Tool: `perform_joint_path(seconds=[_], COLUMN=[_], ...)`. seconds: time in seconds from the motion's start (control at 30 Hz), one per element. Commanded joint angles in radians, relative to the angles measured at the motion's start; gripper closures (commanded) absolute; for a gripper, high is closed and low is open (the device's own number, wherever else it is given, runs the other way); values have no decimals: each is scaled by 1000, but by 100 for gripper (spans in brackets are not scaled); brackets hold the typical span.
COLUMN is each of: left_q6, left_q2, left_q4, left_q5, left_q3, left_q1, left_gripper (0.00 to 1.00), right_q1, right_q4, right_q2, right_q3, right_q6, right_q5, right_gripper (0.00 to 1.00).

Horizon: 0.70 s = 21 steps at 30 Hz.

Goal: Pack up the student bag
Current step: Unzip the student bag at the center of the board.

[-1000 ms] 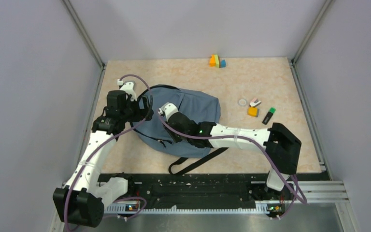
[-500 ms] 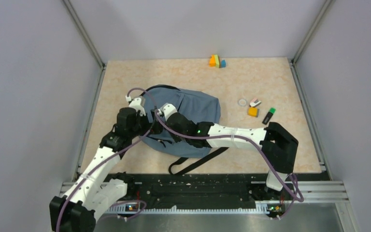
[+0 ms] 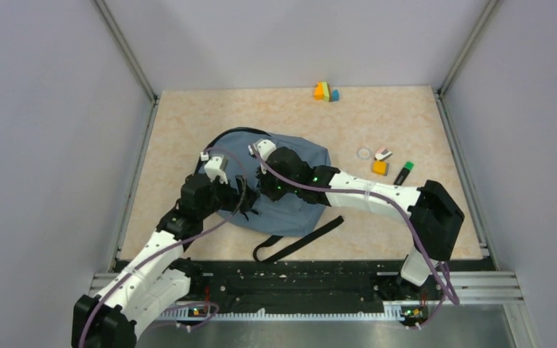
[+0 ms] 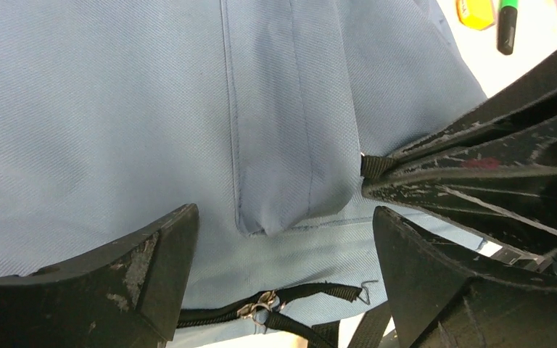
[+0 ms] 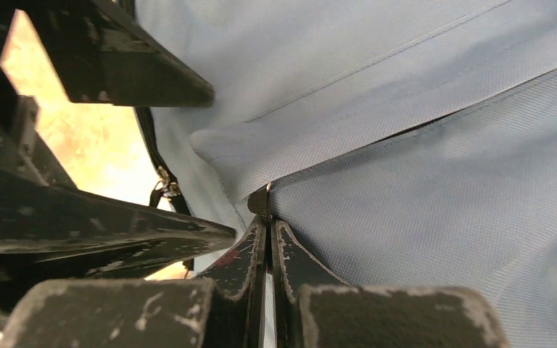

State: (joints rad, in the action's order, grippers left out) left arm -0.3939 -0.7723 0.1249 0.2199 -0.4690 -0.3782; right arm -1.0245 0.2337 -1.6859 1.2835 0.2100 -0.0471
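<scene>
The student bag [image 3: 318, 159] lies flat on the table [image 3: 261, 109], a little to the left of the middle, with its black strap [image 3: 301, 241] trailing out at 6 o'clock toward the arm bases. Both arms meet over its left half.

Your right gripper [image 5: 268, 226] has its fingers pressed together. In the right wrist view they seem to pinch a small dark tab [image 5: 260, 201] at the end of a seam, where a fabric flap [image 4: 290, 181] folds over. I take this tab for a zipper pull, but the pictures do not show it clearly enough to be sure. Your left gripper [image 4: 283, 225] is spread wide and hangs just above the cloth beside that flap. It holds nothing. A second zipper pull [image 4: 261, 307] lies at the near edge of the bag, under the left gripper.

As for progress, I judge that the task is at its beginning. No opening is visible in the bag, and the seam looks shut. What is inside, you cannot tell from here. The loose things are outside on the table: the colored blocks [image 3: 326, 91] at 1 o'clock from the bag, near the far edge, and at 3 o'clock a white ring [image 3: 364, 153], a small pink and white piece [image 3: 383, 154], an orange piece [image 3: 380, 167] and a green-capped marker [image 3: 404, 173].

So what is left is nearly all: pull the zipper open, probably with the left gripper holding the fabric down, put the things in, then close the bag.
</scene>
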Motion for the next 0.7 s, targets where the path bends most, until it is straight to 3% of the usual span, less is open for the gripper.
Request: perform_joint_path(seconds=[0.0, 0.07, 0.13, 0.3, 0.4, 0.53, 0.67], left_q6=[42, 50, 69, 91, 93, 95, 87], left_q2=[-52, -74, -95, -142, -153, -149, -135], left_q4=[-106, -116, -116, -115, -106, -87, -70], left_q5=[-36, -53, -70, -125, -159, -201, -236], left_q3=[-16, -22, -32, -46, -45, -33, -18], left_q1=[-34, -51, -68, -113, -143, -172, -193], left_gripper=[8, 15, 28, 71, 99, 100, 100], right_q1=[13, 13, 13, 15, 14, 27, 84], right_q4=[-11, -11, -3, 32, 85, 150, 171], right_q2=[54, 55, 56, 54, 36, 6, -22], right_q3=[20, 21, 25, 66, 117, 199, 230], right_q6=[13, 16, 16, 5, -20, -60, -65], right_q5=[74, 83, 85, 51, -43, -138, -133], right_gripper=[100, 100, 100, 100, 100, 100, 100])
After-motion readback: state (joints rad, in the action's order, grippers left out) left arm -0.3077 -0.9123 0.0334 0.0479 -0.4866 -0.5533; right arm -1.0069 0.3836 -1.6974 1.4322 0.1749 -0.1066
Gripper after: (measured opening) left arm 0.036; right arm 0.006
